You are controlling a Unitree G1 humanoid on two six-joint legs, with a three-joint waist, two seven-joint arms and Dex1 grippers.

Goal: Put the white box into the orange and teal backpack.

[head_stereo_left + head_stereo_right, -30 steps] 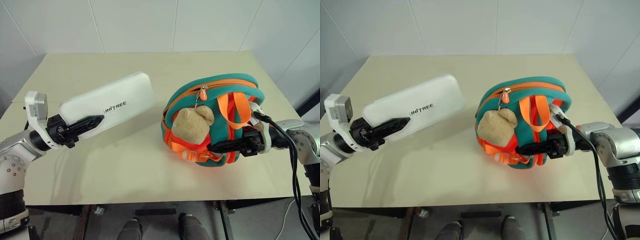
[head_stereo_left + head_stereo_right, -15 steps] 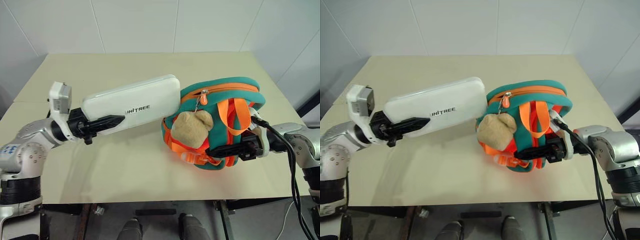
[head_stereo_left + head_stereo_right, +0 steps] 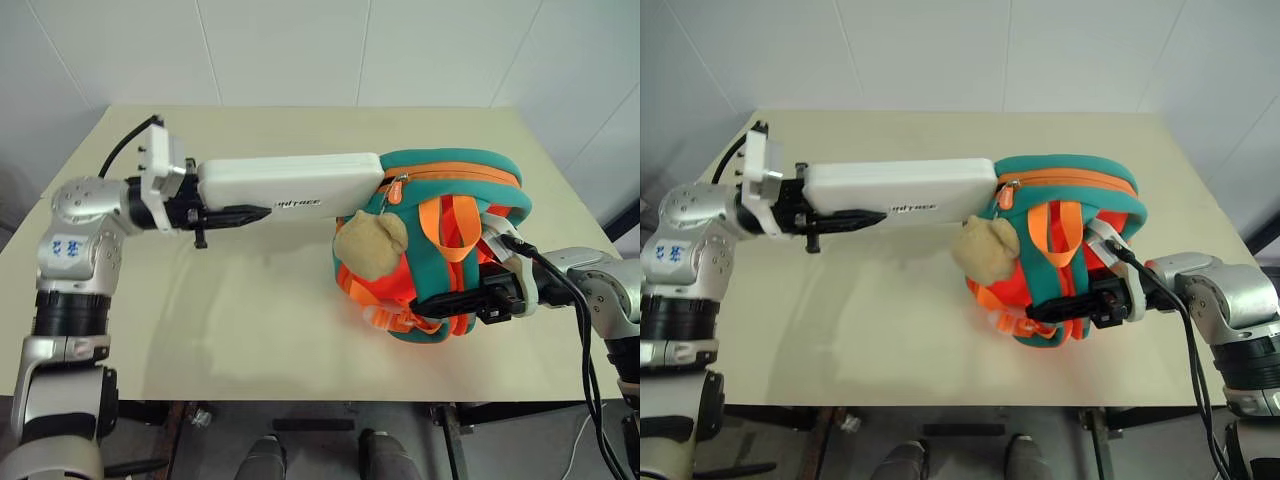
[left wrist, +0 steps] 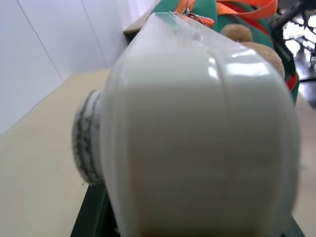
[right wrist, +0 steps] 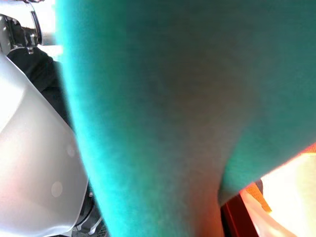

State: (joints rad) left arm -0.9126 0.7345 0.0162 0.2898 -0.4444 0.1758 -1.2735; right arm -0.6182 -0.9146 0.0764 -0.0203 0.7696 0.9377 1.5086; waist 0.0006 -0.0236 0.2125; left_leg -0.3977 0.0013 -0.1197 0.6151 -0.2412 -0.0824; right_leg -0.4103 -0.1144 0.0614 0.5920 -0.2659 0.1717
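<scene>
The left claw is clamped on one short end of the flat, thin white rectangular box with rounded corners, holding it out level and edge-on like a blade, clear of the pale beige counter; gripping it at the tail leaves the whole free length available to slide in. The box's far end sits right at the side of the small rounded orange and teal fabric backpack, just by the zip band and its orange pull, above the tan plush bear that hangs from the bag; whether the tip has passed the opening cannot be told from here. The right claw is clenched on the lower near edge of the backpack, apparently to prop the bag upright and brace it against the push from the other side. By this reading the insertion is at its start. Room is generous: the counter behind and left of the bag is bare, and the bag stands well in from the far and right edges, though its near side lies closer to the front edge.
</scene>
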